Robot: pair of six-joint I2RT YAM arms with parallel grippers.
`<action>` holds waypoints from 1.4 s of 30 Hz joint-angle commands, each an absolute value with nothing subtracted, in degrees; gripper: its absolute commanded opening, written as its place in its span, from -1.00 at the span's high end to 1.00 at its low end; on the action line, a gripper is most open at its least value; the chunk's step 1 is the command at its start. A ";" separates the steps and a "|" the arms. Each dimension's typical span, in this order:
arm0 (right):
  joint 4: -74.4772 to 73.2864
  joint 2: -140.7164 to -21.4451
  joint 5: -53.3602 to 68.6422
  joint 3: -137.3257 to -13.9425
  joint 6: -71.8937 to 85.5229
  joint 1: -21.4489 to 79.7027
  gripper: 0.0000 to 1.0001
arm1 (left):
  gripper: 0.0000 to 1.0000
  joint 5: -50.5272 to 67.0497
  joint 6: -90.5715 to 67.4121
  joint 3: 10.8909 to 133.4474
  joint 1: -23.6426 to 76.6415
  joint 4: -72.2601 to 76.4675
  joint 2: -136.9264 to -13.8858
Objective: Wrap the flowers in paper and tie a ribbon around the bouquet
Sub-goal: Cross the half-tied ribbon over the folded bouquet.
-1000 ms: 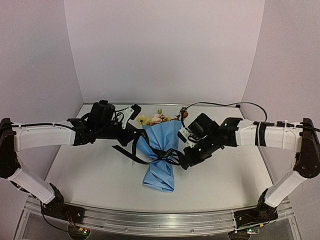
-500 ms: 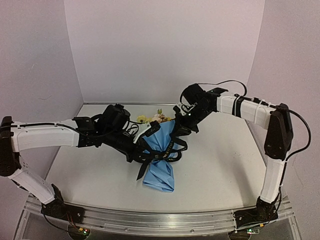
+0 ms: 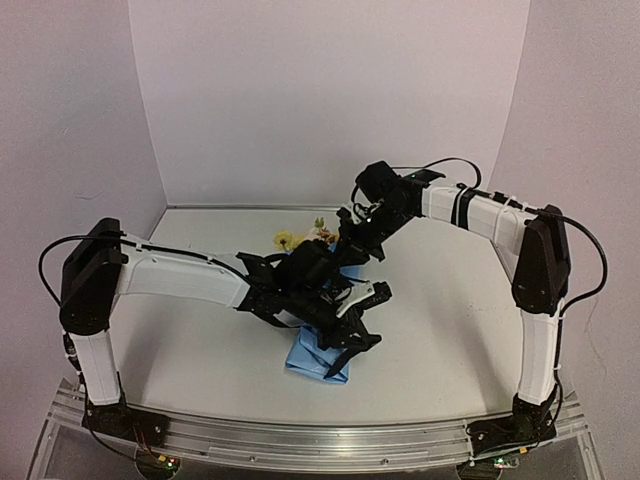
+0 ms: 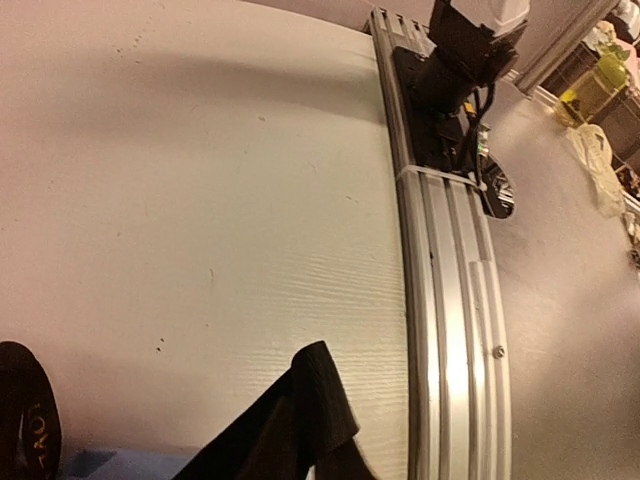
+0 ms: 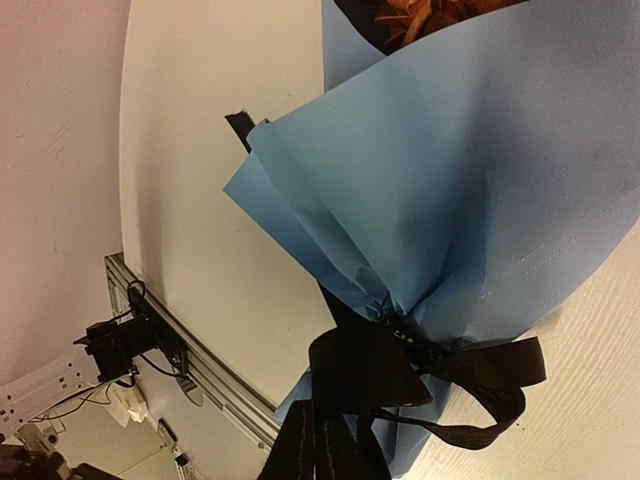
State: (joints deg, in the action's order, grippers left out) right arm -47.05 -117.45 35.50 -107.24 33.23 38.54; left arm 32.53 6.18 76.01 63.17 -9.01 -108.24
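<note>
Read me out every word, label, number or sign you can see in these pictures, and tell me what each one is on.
Pale lettering on the black ribbon, left wrist view: a few letters show, too blurred to read.
Tiny pale marks on the ribbon at the waist of the bouquet, right wrist view: too small to read.
No other text shows in any view.

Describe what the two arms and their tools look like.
The left arm and right arm have white shells between black joints, with black bases on an aluminium rail. Thin black cables loop along both; black bands wrap the right forearm. The left tool and right tool are black with white parts.
</note>
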 commanded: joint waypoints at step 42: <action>-46.85 -113.53 45.80 -106.61 35.39 42.03 1.00 | 0.26 22.72 -2.10 48.51 46.18 21.07 -86.19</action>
